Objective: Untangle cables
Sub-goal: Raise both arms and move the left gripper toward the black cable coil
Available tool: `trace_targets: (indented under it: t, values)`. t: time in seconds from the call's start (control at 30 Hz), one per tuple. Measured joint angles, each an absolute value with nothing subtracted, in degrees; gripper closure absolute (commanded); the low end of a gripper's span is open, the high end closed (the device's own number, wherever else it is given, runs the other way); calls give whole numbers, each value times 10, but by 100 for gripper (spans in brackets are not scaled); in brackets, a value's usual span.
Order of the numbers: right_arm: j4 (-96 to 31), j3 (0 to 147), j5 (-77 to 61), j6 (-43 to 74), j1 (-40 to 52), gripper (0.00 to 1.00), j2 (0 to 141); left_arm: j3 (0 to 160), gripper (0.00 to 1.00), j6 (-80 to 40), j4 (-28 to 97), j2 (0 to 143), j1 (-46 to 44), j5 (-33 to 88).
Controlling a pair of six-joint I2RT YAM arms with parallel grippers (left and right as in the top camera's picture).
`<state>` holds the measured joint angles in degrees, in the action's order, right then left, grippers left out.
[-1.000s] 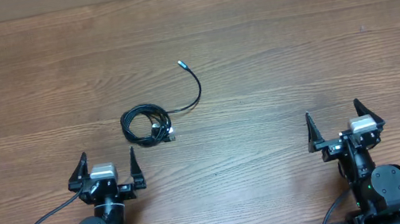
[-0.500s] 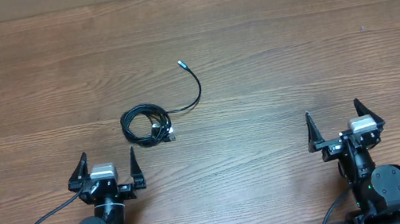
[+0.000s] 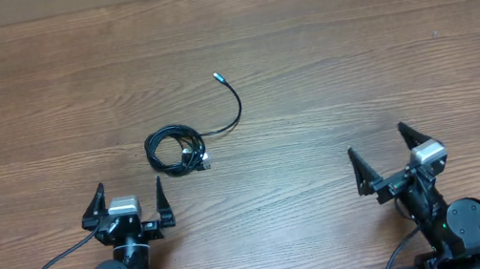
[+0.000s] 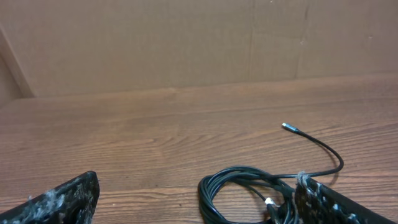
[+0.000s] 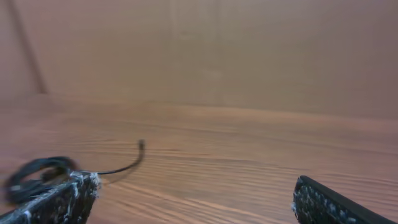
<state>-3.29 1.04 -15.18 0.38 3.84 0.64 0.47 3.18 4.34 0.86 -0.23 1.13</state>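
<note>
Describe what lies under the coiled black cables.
Only the wooden table shows under the cables and through their loop. Where strands cross near the plug tips, the lower ones are covered; their order cannot be told.

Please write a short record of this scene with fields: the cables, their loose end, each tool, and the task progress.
cables: black, coiled in one tangled bundle on the wooden table
loose end: curves away from the coil, silver plug tip free
left tool: open, empty, near the cables, not touching
right tool: open, empty, farther from the cables
progress: untangling not yet begun
</note>
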Motion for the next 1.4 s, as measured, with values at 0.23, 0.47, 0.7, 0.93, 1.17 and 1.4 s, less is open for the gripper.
trace_targets:
  t: [0.23,0.47,0.7,0.93,1.17,1.4]
  values:
    - [4,10,-186,39,38,0,8,5,0,32,43,9,-2,13]
    - [-23,10,-191,104,39,0,8,5,0,32,43,9,-2,13]
    - [-96,49,-189,139,39,0,10,8,0,27,55,17,-2,18]
    - [-100,129,-176,148,39,0,38,119,1,10,244,30,-2,84]
    - [-130,207,-171,157,39,0,144,305,0,3,386,120,-2,156]
    - [-258,341,-171,165,39,0,293,447,0,1,477,285,-2,215]
